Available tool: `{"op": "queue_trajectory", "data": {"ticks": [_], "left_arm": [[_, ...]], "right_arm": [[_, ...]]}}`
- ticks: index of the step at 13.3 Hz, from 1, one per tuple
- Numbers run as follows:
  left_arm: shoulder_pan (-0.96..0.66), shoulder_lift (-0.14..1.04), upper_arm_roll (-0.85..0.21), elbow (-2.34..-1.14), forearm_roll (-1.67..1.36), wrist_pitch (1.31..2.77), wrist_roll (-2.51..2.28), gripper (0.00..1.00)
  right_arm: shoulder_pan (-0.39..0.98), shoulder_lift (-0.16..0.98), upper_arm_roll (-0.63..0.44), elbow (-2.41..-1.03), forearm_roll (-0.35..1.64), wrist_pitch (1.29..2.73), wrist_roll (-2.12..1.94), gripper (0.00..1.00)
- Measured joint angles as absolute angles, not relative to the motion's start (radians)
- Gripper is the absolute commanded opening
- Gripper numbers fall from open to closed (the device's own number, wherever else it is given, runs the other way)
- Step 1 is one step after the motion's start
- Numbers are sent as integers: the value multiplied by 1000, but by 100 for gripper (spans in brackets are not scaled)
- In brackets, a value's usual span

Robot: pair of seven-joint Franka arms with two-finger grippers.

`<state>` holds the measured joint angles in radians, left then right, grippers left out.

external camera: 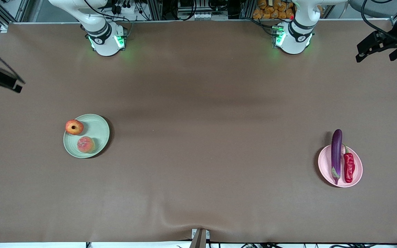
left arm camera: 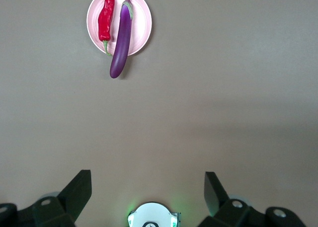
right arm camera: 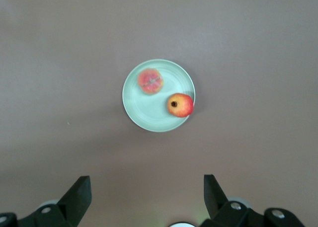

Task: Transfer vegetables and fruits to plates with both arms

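The pale green plate (external camera: 99,133) lies toward the right arm's end of the table and holds the red apple-like fruit (external camera: 74,127) and the peach (external camera: 85,144). The pink plate (external camera: 324,164) lies toward the left arm's end and holds the purple eggplant (external camera: 336,155) and the red chili (external camera: 348,167). The eggplant's tip sticks out past the rim. My left gripper (external camera: 374,47) hangs high at the table's edge, open and empty (left arm camera: 147,188). My right gripper (external camera: 1,81) hangs high at the other edge, open and empty (right arm camera: 146,189). The left wrist view shows the pink plate (left arm camera: 141,23), the right wrist view the green plate (right arm camera: 149,115).
Both arm bases (external camera: 107,40) (external camera: 293,38) stand along the table's robot-side edge. A small bracket (external camera: 199,237) sits at the table edge nearest the front camera, where the brown cloth (external camera: 198,137) is wrinkled. Bare brown cloth lies between the two plates.
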<state>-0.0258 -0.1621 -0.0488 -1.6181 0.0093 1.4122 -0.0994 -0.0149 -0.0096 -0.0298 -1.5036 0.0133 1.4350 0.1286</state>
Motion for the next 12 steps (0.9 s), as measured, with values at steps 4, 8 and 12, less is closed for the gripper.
{"op": "queue_trajectory", "data": {"ticks": [4,8,12], "left_arm": [[-26,-139,-47,-1606,9,1422,-99,100],[-26,-139,-47,-1603,9,1422,-100,100],[-26,-139,-47,-1602,9,1422,-117,100]], "right_arm": [[-18,-97,-9,-1641,1,1521,95,100],[-55,-75,-15,-1551,5,1432,14,100],[-56,-49,-17,-1522,10,1415,5,100]]}}
